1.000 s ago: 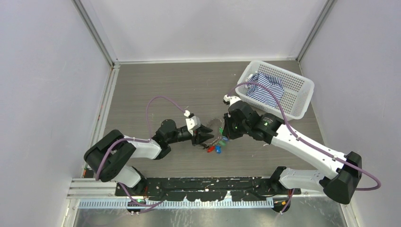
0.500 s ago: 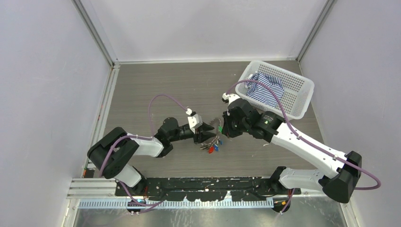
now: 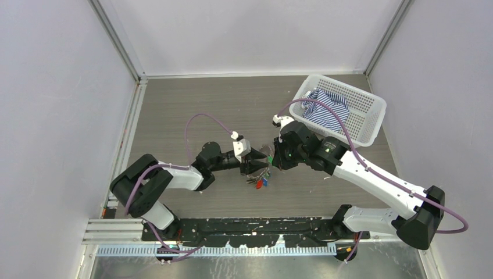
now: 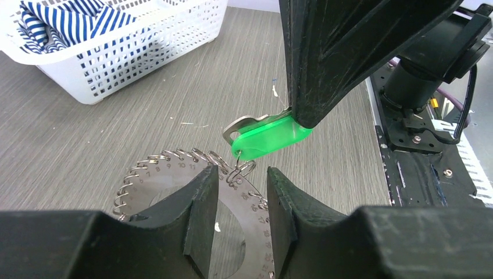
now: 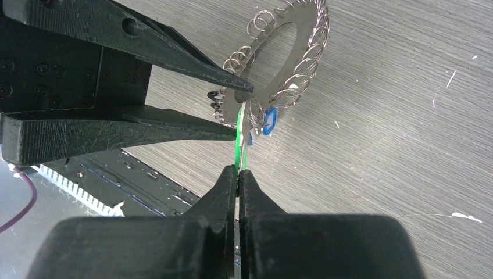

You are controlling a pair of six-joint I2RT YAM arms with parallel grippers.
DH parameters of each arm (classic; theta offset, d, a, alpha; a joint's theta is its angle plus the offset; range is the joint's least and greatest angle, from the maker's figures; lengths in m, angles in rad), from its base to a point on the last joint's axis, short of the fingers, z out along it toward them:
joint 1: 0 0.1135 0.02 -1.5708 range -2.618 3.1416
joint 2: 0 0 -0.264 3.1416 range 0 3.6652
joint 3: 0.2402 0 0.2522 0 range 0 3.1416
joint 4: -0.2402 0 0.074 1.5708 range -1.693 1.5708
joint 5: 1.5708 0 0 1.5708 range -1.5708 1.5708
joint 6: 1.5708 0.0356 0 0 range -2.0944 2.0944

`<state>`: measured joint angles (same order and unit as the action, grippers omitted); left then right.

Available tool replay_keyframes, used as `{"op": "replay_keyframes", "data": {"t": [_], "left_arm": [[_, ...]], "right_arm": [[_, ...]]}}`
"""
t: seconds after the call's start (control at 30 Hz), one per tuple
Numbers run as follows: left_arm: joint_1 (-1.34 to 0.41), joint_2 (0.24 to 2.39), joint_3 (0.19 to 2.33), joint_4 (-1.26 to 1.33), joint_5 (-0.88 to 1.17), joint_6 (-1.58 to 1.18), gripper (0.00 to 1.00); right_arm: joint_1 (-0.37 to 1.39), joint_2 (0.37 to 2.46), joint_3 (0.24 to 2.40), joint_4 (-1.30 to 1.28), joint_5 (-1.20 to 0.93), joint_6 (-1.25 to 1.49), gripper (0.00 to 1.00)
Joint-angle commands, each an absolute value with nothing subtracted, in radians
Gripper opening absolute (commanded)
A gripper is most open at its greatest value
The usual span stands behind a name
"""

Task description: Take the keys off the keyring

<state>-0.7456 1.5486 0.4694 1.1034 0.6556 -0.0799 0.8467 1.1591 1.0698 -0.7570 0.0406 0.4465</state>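
The keyring [image 4: 168,180] is a flat grey numbered disc with wire loops round its rim, held tilted just above the table; it also shows in the right wrist view [image 5: 314,29]. My right gripper [image 5: 238,171] is shut on the green key [image 4: 267,136], which still hangs from a small split ring on the disc's rim. My left gripper [image 4: 243,180] is open, its fingers straddling that split ring at the disc's edge. Blue [image 5: 268,122], red and dark keys [image 3: 261,181] dangle below the disc. From above, both grippers meet at mid-table [image 3: 264,163].
A white perforated basket [image 3: 372,113] holding a blue-striped cloth [image 3: 325,107] stands at the back right, behind the right arm. A black rail [image 3: 244,225] with the arm bases runs along the near edge. Grey walls close in the table.
My left gripper has moved right and slightly away, up against the keyring and the right gripper. The dangling keys have shifted a little with it. The right gripper still holds the green key.
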Motion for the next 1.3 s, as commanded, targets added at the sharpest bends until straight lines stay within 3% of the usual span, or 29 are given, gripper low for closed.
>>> {"op": "replay_keyframes", "data": {"t": [0.0,0.43,0.8,1.0,1.27], "left_arm": [[-0.741,1.559,0.498,1.163,0.688,-0.086,0.38],[-0.741,1.603,0.509,1.207,0.743,-0.127,0.38],[-0.741,1.623,0.513,1.207,0.751,-0.133,0.23],[-0.742,1.624,0.515,1.211,0.718,-0.127,0.01],[-0.742,1.577,0.466,1.234,0.636,-0.123,0.0]], "right_arm": [[0.846,1.135,1.117,-0.718,0.026,0.435,0.01],[0.849,1.117,1.118,-0.716,0.025,0.439,0.01],[0.85,1.106,1.115,-0.719,0.03,0.443,0.01],[0.849,1.098,1.111,-0.722,0.032,0.447,0.01],[0.85,1.085,1.081,-0.743,0.079,0.458,0.01]]}}
